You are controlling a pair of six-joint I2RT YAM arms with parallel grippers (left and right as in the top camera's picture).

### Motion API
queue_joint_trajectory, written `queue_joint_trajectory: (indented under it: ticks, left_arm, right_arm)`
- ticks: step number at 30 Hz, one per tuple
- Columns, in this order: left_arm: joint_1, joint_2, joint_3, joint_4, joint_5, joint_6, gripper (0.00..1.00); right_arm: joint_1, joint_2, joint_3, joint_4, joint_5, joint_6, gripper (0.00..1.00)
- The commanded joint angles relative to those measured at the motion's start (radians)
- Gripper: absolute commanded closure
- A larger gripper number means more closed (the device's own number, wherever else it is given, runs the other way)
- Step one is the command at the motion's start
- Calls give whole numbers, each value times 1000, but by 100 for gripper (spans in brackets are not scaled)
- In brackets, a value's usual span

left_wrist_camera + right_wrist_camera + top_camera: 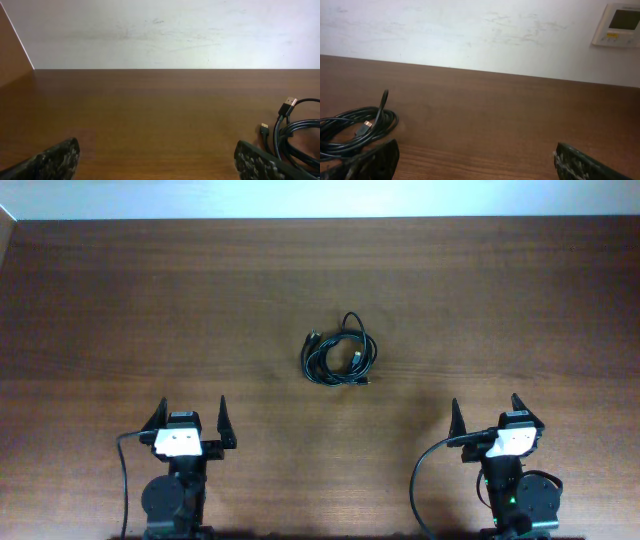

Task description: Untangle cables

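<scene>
Task looks unstarted. Surface [120,310]: brown wood, carries everything. Left fingers [224,423] and right fingers [456,420] sit at the near edge, both pairs spread wide, gripping nothing, well apart from the work. Cables [340,358] lie mid-surface, slightly right of centre, between the two arms and farther out: one bundle of thin black loops crossing each other. One plug end [313,337] pokes out far-left of the coil, another [363,381] on its near side. My read: all still to do, grab, pull the loops apart, lay the cords out separately
</scene>
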State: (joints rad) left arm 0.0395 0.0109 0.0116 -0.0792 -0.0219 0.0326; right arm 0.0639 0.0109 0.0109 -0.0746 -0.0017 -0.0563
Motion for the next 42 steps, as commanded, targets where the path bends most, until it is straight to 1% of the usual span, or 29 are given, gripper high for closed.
queue_joint_trajectory:
  ticks: [1,22,24,26,27,28,29,30,31,32,34,35,36,37,38,39,40,42]
  left_arm:
    - [-4,-5,-2,-5,8,-10,1]
    - [-4,-5,-2,-5,8,-10,1]
    - [-4,-5,-2,0,-36,-10,1]
    - [-4,-5,-2,0,-37,-10,1]
    - [-5,-5,-2,19,-21,-11,1]
    - [-4,-5,-2,46,45,-11,1]
    - [-4,-5,1,102,145,-11,1]
    - [-5,-5,9,127,216,-11,1]
    - [-4,-5,43,130,333,-21,1]
    - [-4,-5,82,127,373,-34,1]
    - [-4,-5,183,99,375,-106,1]
    - [-4,-5,265,69,375,-127,1]
    - [-4,-5,365,14,374,-127,1]
    - [-4,4,452,-31,356,-126,1]
    - [-4,20,493,-43,356,-126,1]
    - [-4,43,526,-56,381,-127,1]
    - [-4,79,576,-105,404,-127,1]
    - [-4,150,673,-212,404,-124,1]
  right_arm:
    - [-5,-7,-5,-7,6,5,1]
    - [-5,-7,-5,-7,6,5,1]
    - [-5,-7,-5,-5,27,5,1]
    - [-5,-7,-5,-4,29,5,1]
    - [-5,-7,-5,-4,28,5,1]
    - [-5,-7,-5,11,4,5,1]
    - [-5,-7,-5,79,-66,5,1]
    - [-5,-7,-4,137,-124,5,1]
    - [-5,-7,5,255,-209,5,1]
    - [-5,-7,29,306,-232,5,1]
    - [-5,-5,107,254,-234,4,1]
    - [-5,1,185,180,-235,4,1]
    - [-5,18,269,100,-235,-26,1]
    - [-5,61,356,39,-234,-97,1]
    - [-5,93,400,11,-234,-118,1]
    - [-5,149,472,-34,-234,-124,1]
    - [-5,209,552,-101,-233,-124,1]
    - [-5,328,732,-285,-187,-124,1]
